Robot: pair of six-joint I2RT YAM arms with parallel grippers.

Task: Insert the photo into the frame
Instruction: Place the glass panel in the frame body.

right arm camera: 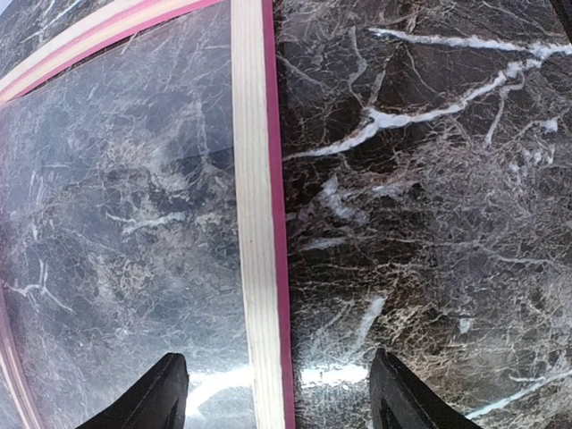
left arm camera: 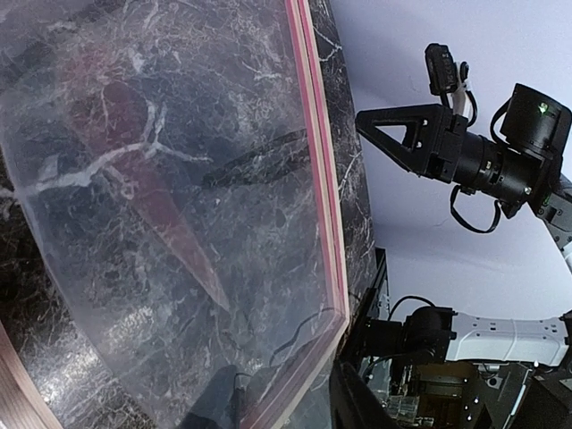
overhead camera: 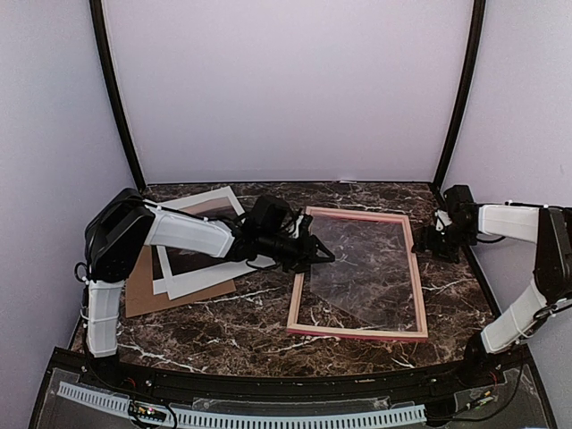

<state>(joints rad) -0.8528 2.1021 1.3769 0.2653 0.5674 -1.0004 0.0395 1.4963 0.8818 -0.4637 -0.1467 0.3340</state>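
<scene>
The frame (overhead camera: 357, 332) lies flat at centre right, pale wood back up, pink showing along its edges (left arm camera: 318, 161). A clear sheet (overhead camera: 366, 277) rests in it, slightly askew. The photo (overhead camera: 201, 279) lies at the left on brown cardboard (overhead camera: 170, 302), partly hidden under my left arm. My left gripper (overhead camera: 320, 256) hovers over the frame's left rail; in the left wrist view its jaws (left arm camera: 286, 411) stand apart at the clear sheet's (left arm camera: 134, 223) edge, gripping nothing. My right gripper (right arm camera: 281, 402) hovers open, its fingers on either side of the frame's right rail (right arm camera: 255, 223).
The dark marble table (right arm camera: 429, 223) ends at lilac walls on three sides, with black poles in the back corners. My right arm (left arm camera: 465, 152) shows across the frame in the left wrist view. A ridged white strip (overhead camera: 268, 416) runs along the near edge.
</scene>
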